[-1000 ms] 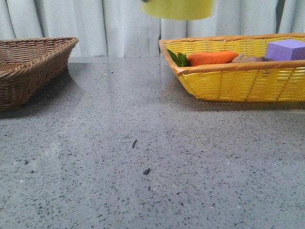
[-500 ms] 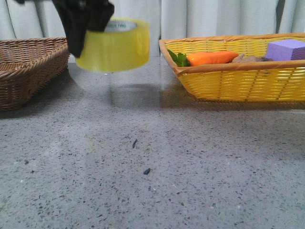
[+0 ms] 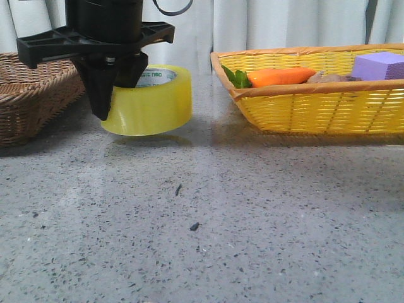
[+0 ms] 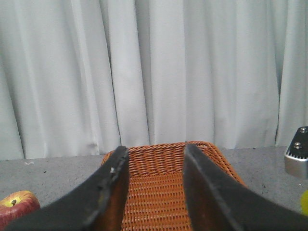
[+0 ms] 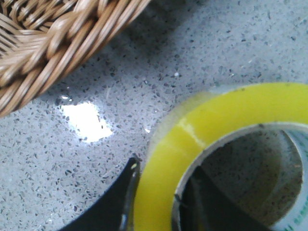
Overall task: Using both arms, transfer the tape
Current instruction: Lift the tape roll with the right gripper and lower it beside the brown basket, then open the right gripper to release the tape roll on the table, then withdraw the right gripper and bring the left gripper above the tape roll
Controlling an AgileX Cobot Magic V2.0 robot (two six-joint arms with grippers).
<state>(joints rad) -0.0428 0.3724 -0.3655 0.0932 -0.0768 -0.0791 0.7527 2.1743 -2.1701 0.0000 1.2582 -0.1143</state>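
The tape (image 3: 148, 101) is a wide yellow roll with a white core and green lettering. It sits low at the table surface, just right of the brown basket (image 3: 38, 95); I cannot tell whether it touches the table. My right gripper (image 3: 117, 95) comes down from above and is shut on the roll's left wall. In the right wrist view one finger (image 5: 118, 207) is outside the tape (image 5: 226, 120) and the other is inside the core. My left gripper (image 4: 155, 159) is open and empty, its fingers framing a wicker basket (image 4: 166, 192); it is out of the front view.
A yellow basket (image 3: 315, 107) at the right holds a carrot (image 3: 281, 76), green leaves (image 3: 237, 78) and a purple block (image 3: 379, 65). A red apple (image 4: 17, 204) lies on the table beside the wicker basket in the left wrist view. White curtains hang behind.
The tape came down from the top middle of the front view and moved left, carried by my right gripper. It now sits low beside the brown basket.
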